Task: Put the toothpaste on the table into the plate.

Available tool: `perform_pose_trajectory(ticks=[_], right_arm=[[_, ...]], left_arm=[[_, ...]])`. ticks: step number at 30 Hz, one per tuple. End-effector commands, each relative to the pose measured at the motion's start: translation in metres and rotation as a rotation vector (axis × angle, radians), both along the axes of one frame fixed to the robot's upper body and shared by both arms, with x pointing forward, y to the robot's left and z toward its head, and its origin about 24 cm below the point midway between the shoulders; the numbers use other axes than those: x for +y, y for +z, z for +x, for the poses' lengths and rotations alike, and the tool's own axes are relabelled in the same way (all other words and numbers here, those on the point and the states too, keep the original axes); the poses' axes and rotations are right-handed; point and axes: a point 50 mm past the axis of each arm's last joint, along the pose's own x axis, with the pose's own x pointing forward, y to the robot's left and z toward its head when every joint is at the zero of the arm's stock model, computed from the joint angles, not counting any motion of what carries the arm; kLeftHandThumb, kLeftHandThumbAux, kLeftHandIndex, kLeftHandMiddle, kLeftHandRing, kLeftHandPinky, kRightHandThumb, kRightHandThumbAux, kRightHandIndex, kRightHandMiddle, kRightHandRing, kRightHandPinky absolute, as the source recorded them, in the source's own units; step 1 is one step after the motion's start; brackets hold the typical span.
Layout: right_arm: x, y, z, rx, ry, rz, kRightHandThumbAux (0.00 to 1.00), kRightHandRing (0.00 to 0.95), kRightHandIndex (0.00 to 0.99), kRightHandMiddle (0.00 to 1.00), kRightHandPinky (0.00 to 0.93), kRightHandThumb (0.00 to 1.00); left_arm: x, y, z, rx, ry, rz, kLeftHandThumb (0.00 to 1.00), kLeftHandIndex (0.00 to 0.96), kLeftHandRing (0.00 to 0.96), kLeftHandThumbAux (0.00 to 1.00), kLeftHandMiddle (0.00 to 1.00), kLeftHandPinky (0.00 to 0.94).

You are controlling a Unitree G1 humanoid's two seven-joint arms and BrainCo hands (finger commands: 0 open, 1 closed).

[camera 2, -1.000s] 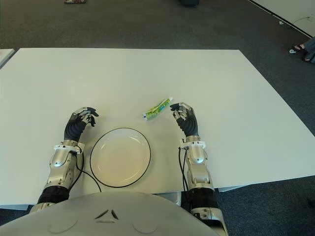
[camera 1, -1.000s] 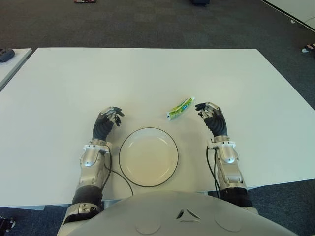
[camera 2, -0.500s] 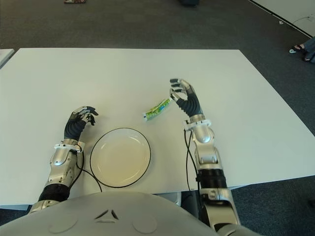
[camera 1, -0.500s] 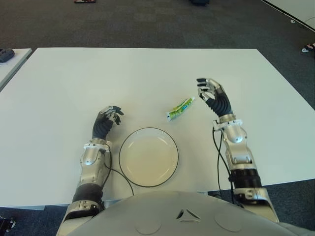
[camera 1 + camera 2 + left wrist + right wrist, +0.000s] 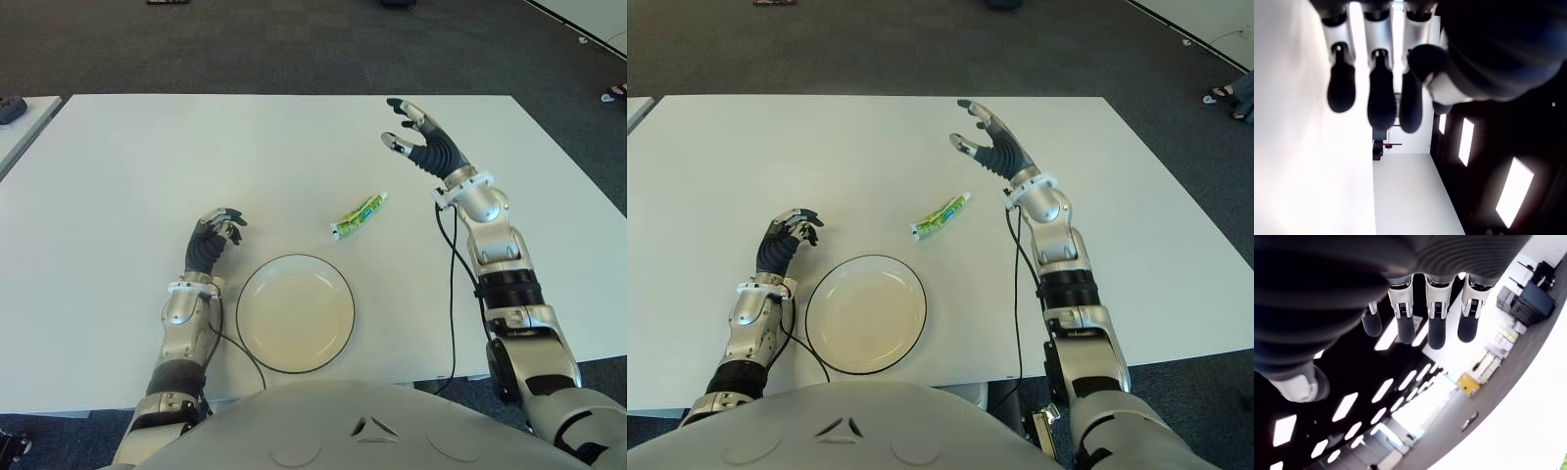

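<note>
A small green and white toothpaste tube (image 5: pixel 360 215) lies on the white table (image 5: pixel 147 166), just beyond the right rim of the round white plate (image 5: pixel 295 311) with a dark edge. My right hand (image 5: pixel 419 138) is raised above the table, beyond and to the right of the tube, its fingers (image 5: pixel 1436 318) spread and holding nothing. My left hand (image 5: pixel 214 235) shows left of the plate with its fingers (image 5: pixel 1381 93) curled and empty.
A neighbouring table's corner with a dark object (image 5: pixel 12 108) shows at the far left. Dark carpet (image 5: pixel 294 49) lies beyond the table's far edge. A person's foot (image 5: pixel 1223 97) appears at the far right.
My right hand has risen from beside the tube and swung away from me, past the tube, opening its fingers. The tube, the plate and my left hand have stayed put.
</note>
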Motion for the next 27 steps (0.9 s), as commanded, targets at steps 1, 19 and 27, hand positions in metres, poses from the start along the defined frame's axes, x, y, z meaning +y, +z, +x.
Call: perform_pose_trajectory(ticks=[1, 19, 27], right_arm=[[0.017, 0.021, 0.011, 0.014, 0.049, -0.058, 0.346, 0.002, 0.015, 0.004, 0.003, 0.476], [0.021, 0.051, 0.033, -0.074, 0.117, -0.547, 0.25, 0.0, 0.0, 0.0, 0.0, 0.541], [0.02, 0.051, 0.032, -0.093, 0.145, -0.759, 0.253, 0.0, 0.0, 0.0, 0.0, 0.566]], left_arm=[[0.001, -0.003, 0.001, 0.016, 0.007, 0.0, 0.836, 0.419, 0.655, 0.674, 0.508, 0.653], [-0.001, 0.0, 0.005, 0.014, -0.027, 0.013, 0.835, 0.417, 0.666, 0.674, 0.513, 0.66], [-0.001, -0.002, 0.004, 0.028, -0.023, 0.026, 0.836, 0.416, 0.672, 0.674, 0.516, 0.672]])
